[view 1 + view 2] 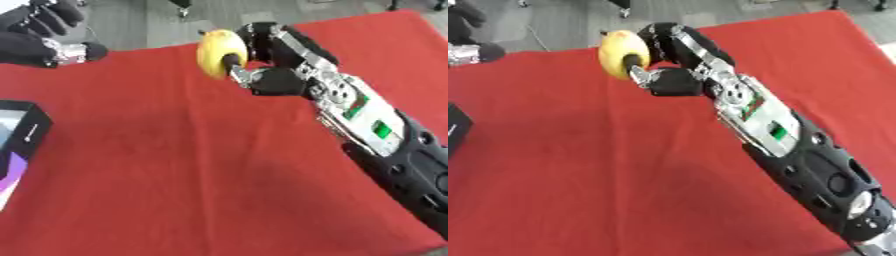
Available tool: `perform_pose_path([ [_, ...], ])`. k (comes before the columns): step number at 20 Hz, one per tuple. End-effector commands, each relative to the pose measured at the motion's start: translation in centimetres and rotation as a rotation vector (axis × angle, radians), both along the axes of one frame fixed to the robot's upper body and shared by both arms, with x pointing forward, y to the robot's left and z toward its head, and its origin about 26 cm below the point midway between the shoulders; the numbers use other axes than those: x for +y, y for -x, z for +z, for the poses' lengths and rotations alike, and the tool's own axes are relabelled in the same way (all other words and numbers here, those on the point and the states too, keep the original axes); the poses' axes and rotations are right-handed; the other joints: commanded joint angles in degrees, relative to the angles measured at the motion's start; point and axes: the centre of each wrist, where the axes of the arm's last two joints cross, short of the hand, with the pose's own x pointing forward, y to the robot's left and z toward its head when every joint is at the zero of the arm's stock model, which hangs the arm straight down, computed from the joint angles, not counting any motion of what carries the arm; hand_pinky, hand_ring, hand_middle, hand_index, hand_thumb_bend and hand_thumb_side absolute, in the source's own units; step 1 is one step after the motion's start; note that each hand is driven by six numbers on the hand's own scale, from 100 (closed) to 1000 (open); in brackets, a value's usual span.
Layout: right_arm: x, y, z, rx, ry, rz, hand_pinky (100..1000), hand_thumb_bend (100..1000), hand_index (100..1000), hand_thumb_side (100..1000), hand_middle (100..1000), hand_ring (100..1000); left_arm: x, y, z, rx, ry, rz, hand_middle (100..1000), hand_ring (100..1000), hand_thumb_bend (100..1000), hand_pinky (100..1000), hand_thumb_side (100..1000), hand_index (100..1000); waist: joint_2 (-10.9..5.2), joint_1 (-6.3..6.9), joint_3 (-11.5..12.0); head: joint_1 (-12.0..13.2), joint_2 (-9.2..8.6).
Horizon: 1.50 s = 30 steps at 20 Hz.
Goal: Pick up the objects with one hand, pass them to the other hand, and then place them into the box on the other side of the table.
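Your right arm (798, 150) enters from the near right corner and runs diagonally toward the far centre of the bench (192, 165), which is covered in red cloth. On the forearm casing you can see a small green patch and, farther along, a red-and-green patch; no writing on either can be read. At the near left edge sits the box (16, 140), dark-walled with a pale and purple interior, cut off by the frame; a short white mark shows on its black rim, but it cannot be read as text. Between the box and your right arm lies a wide stretch of bare red cloth, carrying only the arm's shadow. The cloth's near right edge shows at the bottom corner of the left eye view.

Farther out, your right robot hand (271, 60) has its fingers and thumb curled around a yellow rounded object (220, 52), held above the cloth near the bench's far edge; the object juts out to the left of the robot hand, with a dark spot at its top end. At the far left corner, your left robot hand (39, 37) hangs over the bench edge, well apart from the object, its black fingers relaxed and lifted, holding nothing. Beyond the far edge of the cloth you see grey floor (157, 20).
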Motion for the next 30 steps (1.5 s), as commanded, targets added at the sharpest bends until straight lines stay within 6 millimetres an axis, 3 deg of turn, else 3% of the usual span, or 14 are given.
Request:
perform_pose_path([
  [1,0.4,0.6,1.2,-0.050,0.003,0.029,714,100,604,108,440,609,-0.5,-0.1,0.6,0.003,-0.035,-0.004,723,742,598,777,583,812,-2.03,0.72,0.16,-0.04,-0.18],
  [14,1.9,1.6,1.2,-0.094,0.017,0.099,716,100,602,100,439,608,-3.1,-1.0,-0.6,0.007,-0.061,-0.021,736,747,621,780,513,830,-1.54,0.81,0.69,-0.05,-0.17],
  [21,2.2,2.0,1.2,-0.104,0.037,0.127,716,100,602,100,438,607,-4.7,0.0,0.1,-0.063,0.004,-0.067,681,713,654,764,416,782,-1.21,0.83,0.78,-0.05,-0.23],
  [30,1.7,3.1,1.6,-0.113,0.052,0.131,706,100,596,100,431,601,-6.2,0.8,0.3,-0.101,0.068,-0.110,673,704,633,754,418,762,-0.80,1.02,1.06,0.03,-0.27],
])
